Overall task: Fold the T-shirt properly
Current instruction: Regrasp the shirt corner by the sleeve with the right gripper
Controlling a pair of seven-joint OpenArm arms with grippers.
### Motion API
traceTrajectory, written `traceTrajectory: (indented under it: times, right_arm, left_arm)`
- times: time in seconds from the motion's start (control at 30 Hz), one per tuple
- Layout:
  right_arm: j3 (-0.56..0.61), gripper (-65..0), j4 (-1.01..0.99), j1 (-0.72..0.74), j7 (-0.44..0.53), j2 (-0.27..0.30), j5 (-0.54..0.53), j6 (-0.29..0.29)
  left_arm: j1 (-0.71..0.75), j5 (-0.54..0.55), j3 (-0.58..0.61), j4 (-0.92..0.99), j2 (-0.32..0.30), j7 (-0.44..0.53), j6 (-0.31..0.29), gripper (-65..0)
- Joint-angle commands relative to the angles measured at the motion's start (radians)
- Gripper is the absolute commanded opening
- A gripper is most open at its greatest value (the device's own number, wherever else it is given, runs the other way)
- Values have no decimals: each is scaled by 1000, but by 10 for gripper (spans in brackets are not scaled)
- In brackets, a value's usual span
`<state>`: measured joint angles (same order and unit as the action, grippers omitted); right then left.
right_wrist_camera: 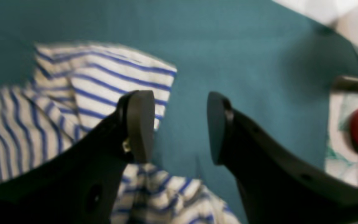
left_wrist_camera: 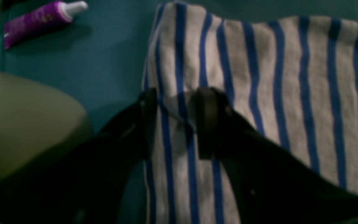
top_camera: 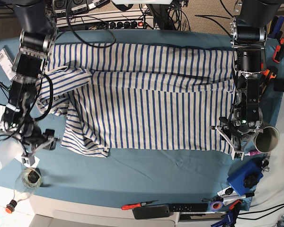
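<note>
Starting at the left of the base view, I list my right gripper (top_camera: 38, 142), hanging over bare blue cloth just off the shirt's bunched sleeve; its wrist camera shows the jaws spread wide with nothing between them. Next, the T-shirt (top_camera: 151, 94): white with thin blue stripes, spread across the middle of the blue table cover (top_camera: 146, 165), body mostly flat, the left sleeve (top_camera: 66, 90) rumpled and doubled over. I judge it light, soft and limp, likely to sag and drag when lifted, so I would take it by hems and corners through both layers rather than mid-panel. Further right, my left gripper (top_camera: 236, 137) sits at the shirt's right-hand edge; its wrist view shows the jaws about half apart, astride the fabric border, but I cannot tell whether they pinch it. Beside it stands a grey cup (top_camera: 267, 139), and a purple tube (left_wrist_camera: 42, 20) lies on the cover, clear of the shirt.
</note>
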<state>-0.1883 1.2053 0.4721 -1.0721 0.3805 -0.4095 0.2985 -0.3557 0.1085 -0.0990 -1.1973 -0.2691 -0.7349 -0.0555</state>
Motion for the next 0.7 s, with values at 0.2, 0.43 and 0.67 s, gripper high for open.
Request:
traceTrajectory:
  times: [0.2,0.43,0.67]
  right_arm:
    - [-3,-373,-233,95,30,10,-42,0]
    - [-3,-373,-331,95,70,-20,-47,49]
    - [-3,-373,-331,95,96,-82,-28,40]
  left_arm:
    - [-24,7,-3,-14,-8,11,3,-430]
    - [-24,7,-3,-14,-8,10,4,-430]
    - [-24,7,-3,-14,-8,10,3,-430]
